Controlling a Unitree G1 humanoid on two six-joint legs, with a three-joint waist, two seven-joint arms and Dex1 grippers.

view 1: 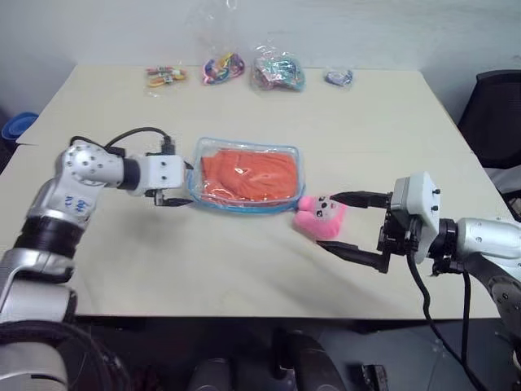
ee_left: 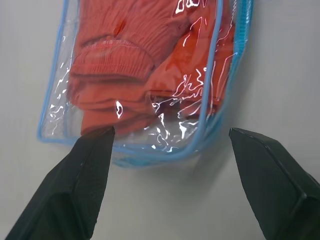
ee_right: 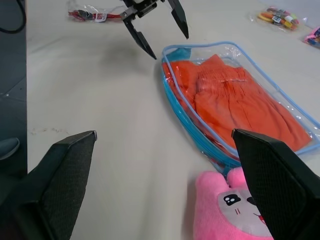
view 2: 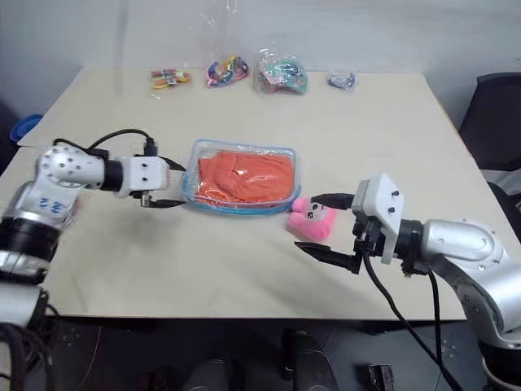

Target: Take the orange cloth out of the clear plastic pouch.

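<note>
The clear plastic pouch (view 1: 244,206) with blue zipper trim lies flat at the table's middle. Inside it sits the folded orange cloth (view 1: 251,173), fully enclosed. My left gripper (view 1: 186,186) is open at the pouch's left end, low over the table; in the left wrist view its fingers (ee_left: 85,170) straddle the pouch's (ee_left: 200,145) rounded corner and the cloth (ee_left: 130,65) without clamping it. My right gripper (view 1: 326,220) is open at the pouch's right end, its jaws on either side of a pink plush bunny (view 1: 319,217), not pressing on it.
Several small clear bags of colourful trinkets (view 1: 224,68) line the table's far edge. A black chair (view 1: 496,114) stands past the right side, a blue object (view 1: 18,126) off the left edge. Bare tabletop (view 1: 374,130) surrounds the pouch.
</note>
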